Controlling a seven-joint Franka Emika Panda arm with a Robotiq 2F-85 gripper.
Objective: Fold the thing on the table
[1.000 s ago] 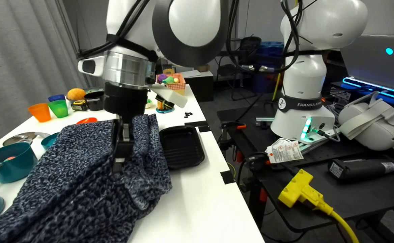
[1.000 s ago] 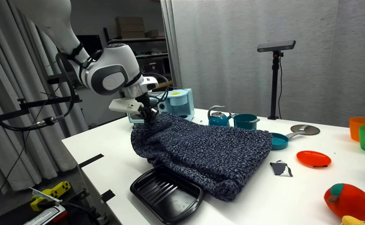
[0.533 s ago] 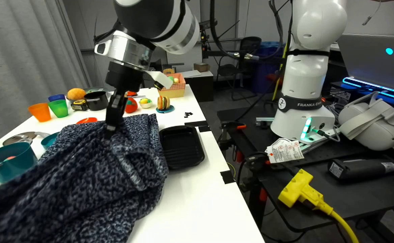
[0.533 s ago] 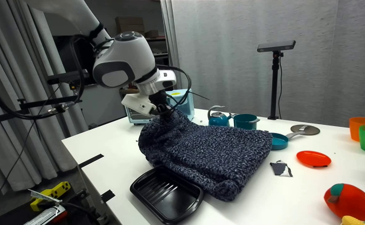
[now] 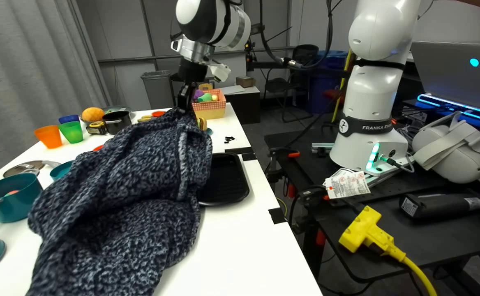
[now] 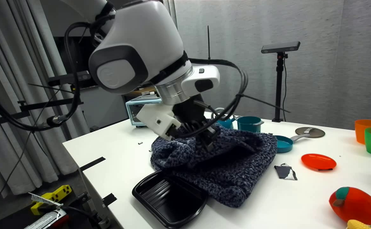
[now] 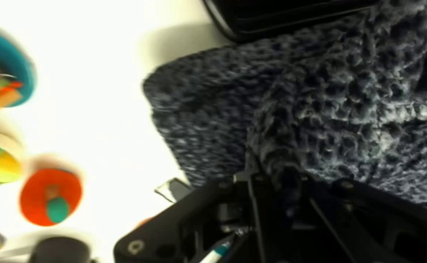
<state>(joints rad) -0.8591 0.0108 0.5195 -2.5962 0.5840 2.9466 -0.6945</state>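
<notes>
Flanking the cloth (image 6: 234,183): tray (image 6: 172,198), pan (image 6: 283,145)

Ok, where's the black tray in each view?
In an exterior view: black tray just below centre, left edge partly hidden by the speckled cloth.
In an exterior view: black tray at the bottom, a little left of centre, in front of the speckled cloth.
Wrist view: black tray at the top edge, mostly right of centre, cut off, beside the speckled cloth.
Shared landmark: speckled cloth.
</notes>
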